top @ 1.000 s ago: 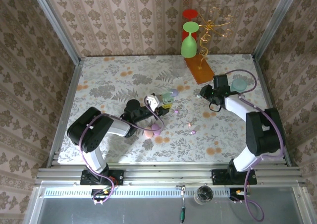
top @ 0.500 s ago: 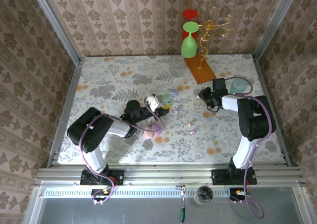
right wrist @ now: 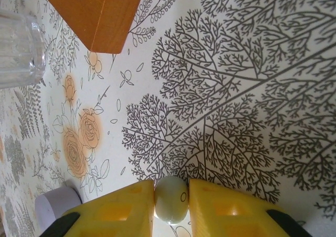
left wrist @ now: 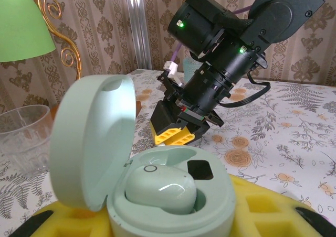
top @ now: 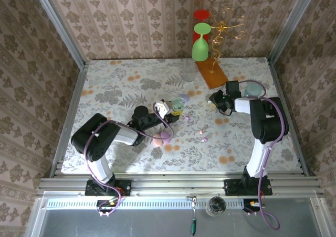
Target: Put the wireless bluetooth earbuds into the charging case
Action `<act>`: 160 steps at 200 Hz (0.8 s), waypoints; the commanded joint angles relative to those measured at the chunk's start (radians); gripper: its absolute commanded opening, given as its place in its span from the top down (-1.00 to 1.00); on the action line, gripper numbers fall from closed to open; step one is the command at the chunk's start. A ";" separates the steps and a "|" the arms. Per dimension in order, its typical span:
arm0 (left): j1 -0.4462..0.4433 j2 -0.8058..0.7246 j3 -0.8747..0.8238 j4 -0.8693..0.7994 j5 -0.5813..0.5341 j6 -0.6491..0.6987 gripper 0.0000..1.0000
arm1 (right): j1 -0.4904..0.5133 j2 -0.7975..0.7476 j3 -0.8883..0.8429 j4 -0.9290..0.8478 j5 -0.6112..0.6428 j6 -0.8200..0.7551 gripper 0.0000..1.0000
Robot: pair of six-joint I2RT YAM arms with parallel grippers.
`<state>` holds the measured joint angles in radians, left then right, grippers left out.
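- The right arm [top: 262,119] has folded in tighter than a second ago; the right pincer [right wrist: 171,200] is clamped on a pale green earbud [right wrist: 171,197], close to the tabletop [right wrist: 236,90].
- The left pincer [left wrist: 170,221] grips the open mint charging case [left wrist: 220,195], lid up.
- Inside it sits a second earbud [left wrist: 160,187].

glossy mint plastic charging case [left wrist: 94,142]; clear glass tumbler [left wrist: 21,137].

Left claw [top: 172,109] and right claw [top: 213,98] apart.

We are seeing the mint charging case [left wrist: 157,208] lying open, one pale earbud [left wrist: 160,189] sitting inside, another earbud [right wrist: 171,204] being pinched in the right gripper's [right wrist: 171,197] jaws.
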<state>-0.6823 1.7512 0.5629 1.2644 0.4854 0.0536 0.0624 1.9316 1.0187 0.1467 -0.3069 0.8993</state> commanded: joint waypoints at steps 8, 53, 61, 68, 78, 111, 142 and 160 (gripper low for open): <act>-0.005 -0.016 -0.008 0.021 0.015 0.015 0.55 | -0.003 0.036 0.043 -0.097 -0.007 -0.036 0.54; -0.005 -0.018 -0.006 0.022 0.025 0.019 0.55 | -0.003 0.038 0.090 -0.227 -0.029 -0.144 0.51; -0.004 -0.017 -0.006 0.021 0.026 0.019 0.55 | -0.001 0.041 0.105 -0.254 -0.036 -0.161 0.48; -0.003 -0.018 -0.005 0.021 0.028 0.019 0.55 | 0.001 0.047 0.120 -0.275 -0.041 -0.172 0.47; -0.002 -0.016 -0.004 0.021 0.030 0.017 0.55 | 0.002 0.055 0.136 -0.298 -0.044 -0.179 0.46; -0.004 -0.027 -0.009 0.020 0.027 0.020 0.55 | 0.004 0.067 0.161 -0.324 -0.044 -0.183 0.54; -0.002 -0.035 -0.019 0.020 0.027 0.026 0.55 | 0.008 0.038 0.143 -0.318 -0.022 -0.186 0.62; 0.005 -0.035 -0.022 0.021 0.036 0.026 0.55 | 0.016 -0.015 0.108 -0.287 -0.022 -0.203 0.61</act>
<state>-0.6819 1.7508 0.5545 1.2644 0.4942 0.0608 0.0639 1.9682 1.1652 -0.1074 -0.3344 0.7311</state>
